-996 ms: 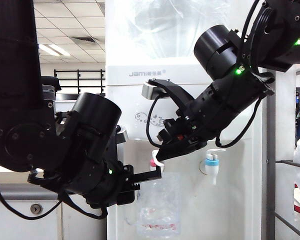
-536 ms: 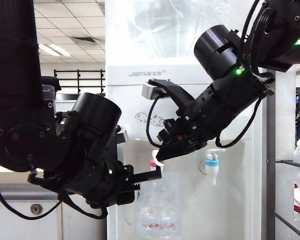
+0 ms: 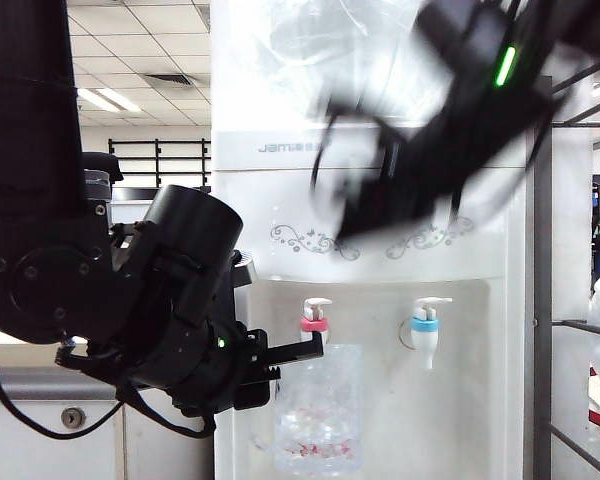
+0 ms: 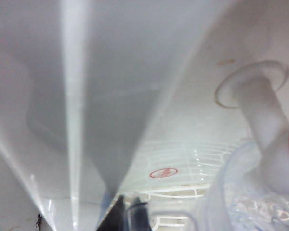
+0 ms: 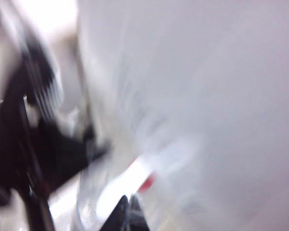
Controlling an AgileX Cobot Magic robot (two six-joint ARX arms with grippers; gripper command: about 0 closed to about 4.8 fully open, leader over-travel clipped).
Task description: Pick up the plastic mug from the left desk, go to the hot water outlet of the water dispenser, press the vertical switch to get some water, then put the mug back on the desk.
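Two grippers are in the exterior view. The left gripper (image 3: 305,350) reaches from the left side to the front of the water dispenser (image 3: 280,200), and its jaws are closed on the handle of the plastic mug (image 3: 318,410). The mug hangs upright in the recess of the dispenser, directly under the hot water outlet (image 3: 314,322) with the red collar, and a little water lies at its bottom. The vertical switch (image 3: 316,303) above the red collar is free; nothing touches it. The tap with the blue collar (image 3: 425,325) is further right.

The right gripper (image 3: 355,225) is only a dark blur high in front of the dispenser's ornament panel, well above both taps. Its jaws are closed and hold nothing.

In the left wrist view the mug's clear rim (image 4: 241,192) sits below the white outlet pipe (image 4: 262,115), over the white drip grid (image 4: 183,168). The right wrist view is too blurred to read.
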